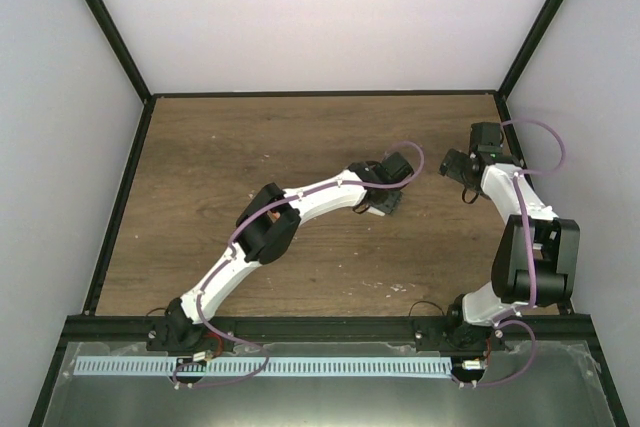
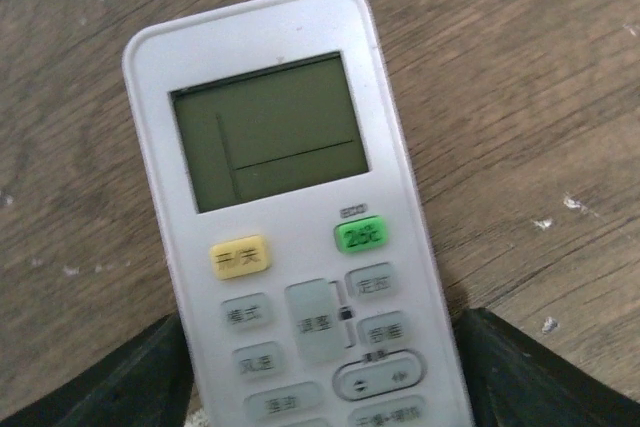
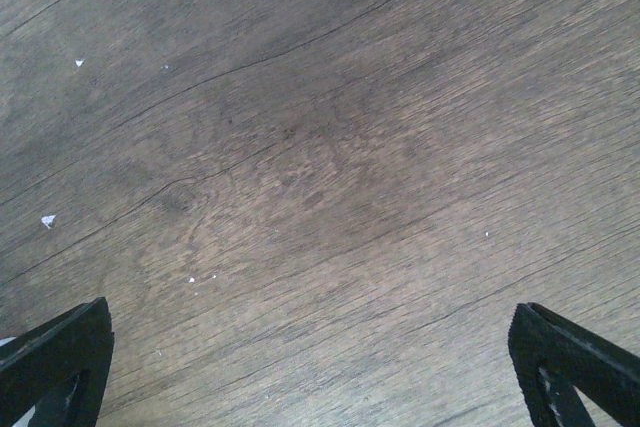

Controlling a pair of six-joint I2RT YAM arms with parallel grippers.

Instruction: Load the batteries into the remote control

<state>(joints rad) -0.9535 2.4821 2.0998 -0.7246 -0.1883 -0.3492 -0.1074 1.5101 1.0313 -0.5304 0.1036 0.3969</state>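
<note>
- Remote (image 2: 290, 247) lies flat on the table (image 1: 250, 147), face up, with the grey display and coloured buttons showing.
- Its display end points away from the left wrist camera. Its button end runs out of the bottom of that view.
- Left gripper (image 2: 320, 315) straddles the button end, one black finger on each long edge (remote centred between them).
- The fingers (image 2: 110, 377) sit right against the remote's sides with no clear gap. Cannot tell whether they are pinching it or only flanking it.
- Top view: the left arm reaches out to a spot right of the table's middle, and its gripper head covers nearly all of the remote.
- Right gripper (image 3: 315, 347) is spread wide and holds nothing, with only wood grain between its fingertips.
- A few white crumbs (image 3: 47, 219) are scattered on the wood there.
- Top view: the right gripper sits near the left one, further right and toward the back, apart from the remote.
</note>
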